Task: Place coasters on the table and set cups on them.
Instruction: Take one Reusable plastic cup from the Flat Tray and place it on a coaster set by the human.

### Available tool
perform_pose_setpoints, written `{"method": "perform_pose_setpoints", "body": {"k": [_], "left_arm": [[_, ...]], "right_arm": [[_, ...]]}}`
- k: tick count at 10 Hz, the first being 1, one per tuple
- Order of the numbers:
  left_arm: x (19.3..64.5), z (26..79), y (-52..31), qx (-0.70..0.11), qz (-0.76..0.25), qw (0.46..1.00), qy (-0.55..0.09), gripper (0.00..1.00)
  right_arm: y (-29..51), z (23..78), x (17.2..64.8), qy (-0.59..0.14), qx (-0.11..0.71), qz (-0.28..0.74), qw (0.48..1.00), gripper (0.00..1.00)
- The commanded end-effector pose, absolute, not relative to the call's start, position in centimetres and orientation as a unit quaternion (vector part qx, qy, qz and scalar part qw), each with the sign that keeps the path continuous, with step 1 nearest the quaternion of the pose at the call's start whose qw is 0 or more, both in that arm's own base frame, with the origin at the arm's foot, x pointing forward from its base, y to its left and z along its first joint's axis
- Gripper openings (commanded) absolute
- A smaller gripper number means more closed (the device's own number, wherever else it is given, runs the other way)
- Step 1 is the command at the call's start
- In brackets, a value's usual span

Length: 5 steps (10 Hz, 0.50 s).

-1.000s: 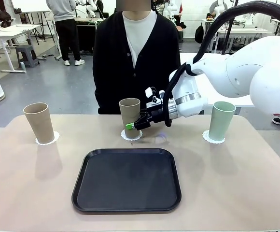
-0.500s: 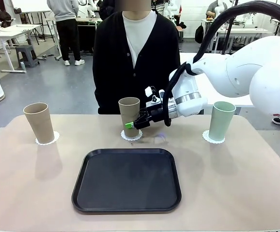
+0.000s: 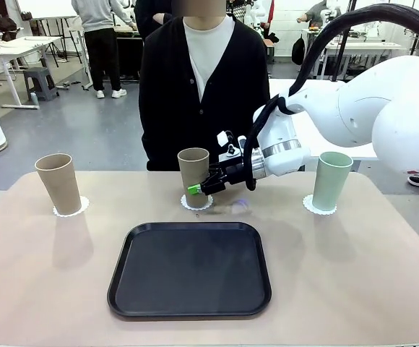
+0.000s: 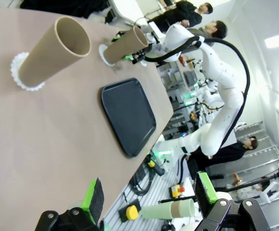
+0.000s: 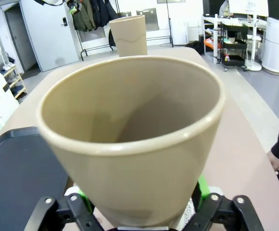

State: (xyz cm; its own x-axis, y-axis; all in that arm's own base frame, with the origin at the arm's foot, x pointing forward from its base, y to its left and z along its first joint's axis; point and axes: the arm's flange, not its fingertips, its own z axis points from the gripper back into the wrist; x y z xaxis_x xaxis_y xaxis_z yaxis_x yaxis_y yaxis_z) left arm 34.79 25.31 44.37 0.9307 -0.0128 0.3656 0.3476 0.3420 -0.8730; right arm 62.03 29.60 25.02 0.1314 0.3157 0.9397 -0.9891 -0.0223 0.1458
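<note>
Beige table (image 3: pixel 43 289), middle cup (image 3: pixel 193 176) upright on coaster (image 3: pixel 197 203)

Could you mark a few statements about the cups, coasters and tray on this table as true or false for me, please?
1. Each of the three cups stands on its own coaster. True: the left beige cup, the middle beige cup and the mint green cup each have a white disc under them.
2. The black tray holds one cup. False: nothing lies on it.
3. The right gripper is at the middle beige cup. True: its green pads sit on either side of that cup's lower part.
4. The mint green cup lies on its side. False: it stands upright.
5. The person is holding a cup. False: no hand is on any cup.
</note>
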Motion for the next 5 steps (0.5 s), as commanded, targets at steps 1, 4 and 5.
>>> {"method": "perform_pose_setpoints", "body": {"k": [1,4,5], "left_arm": [[34.68,44.57,25.4,-0.563,-0.113,0.805,-0.152,1.0],[34.68,44.57,25.4,-0.563,-0.113,0.805,-0.152,1.0],[34.68,44.57,25.4,-0.563,-0.113,0.805,-0.152,1.0]], "right_arm": [[29.88,25.19,62.95,-0.356,0.468,0.547,0.595,1.0],[29.97,25.13,62.94,-0.352,0.465,0.549,0.598,1.0],[29.97,25.14,62.89,-0.349,0.461,0.552,0.601,1.0]]}}
